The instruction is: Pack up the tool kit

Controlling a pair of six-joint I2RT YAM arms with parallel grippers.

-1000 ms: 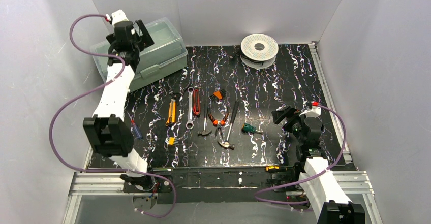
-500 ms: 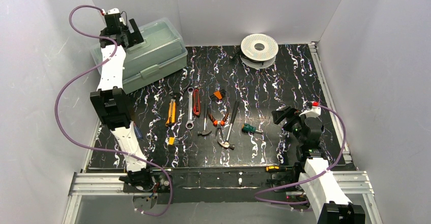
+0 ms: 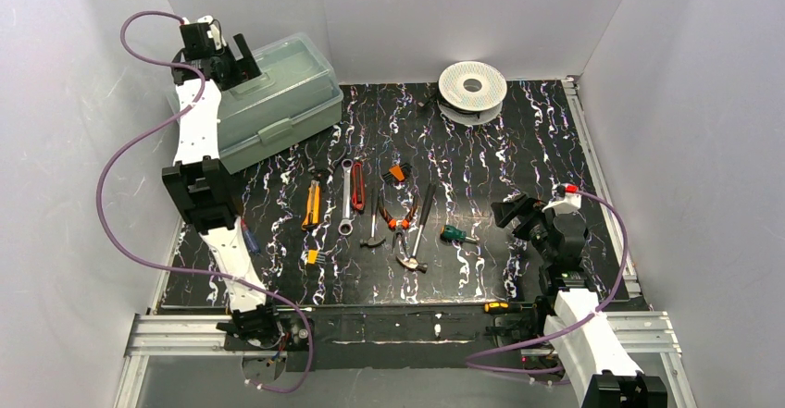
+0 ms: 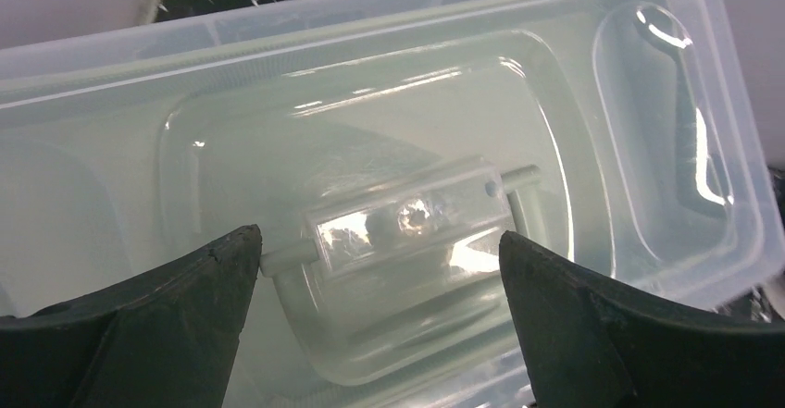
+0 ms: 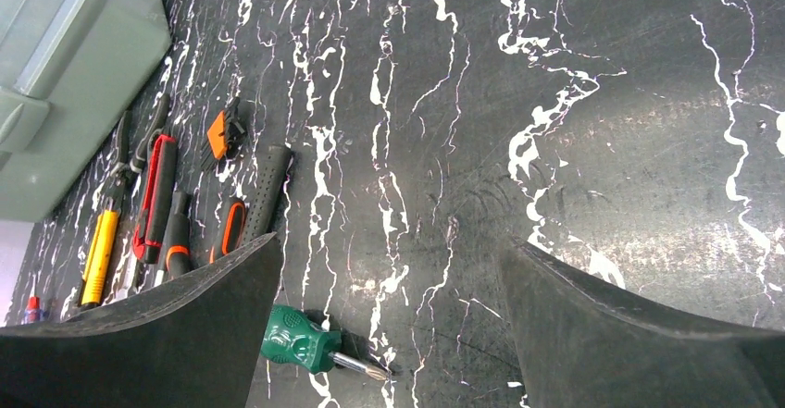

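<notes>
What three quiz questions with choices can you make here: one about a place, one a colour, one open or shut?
1. Where is the white spool? A. at the back of the table B. at the front edge C. on an arm
2. What colour handle has the stubby screwdriver? A. red B. green C. yellow
3. How is the lid of the toolbox? A. shut B. propped open C. taken off
Answers: 1 A, it sits at the far edge; 2 B, the right wrist view shows green; 3 A, it lies flat on top.
</notes>
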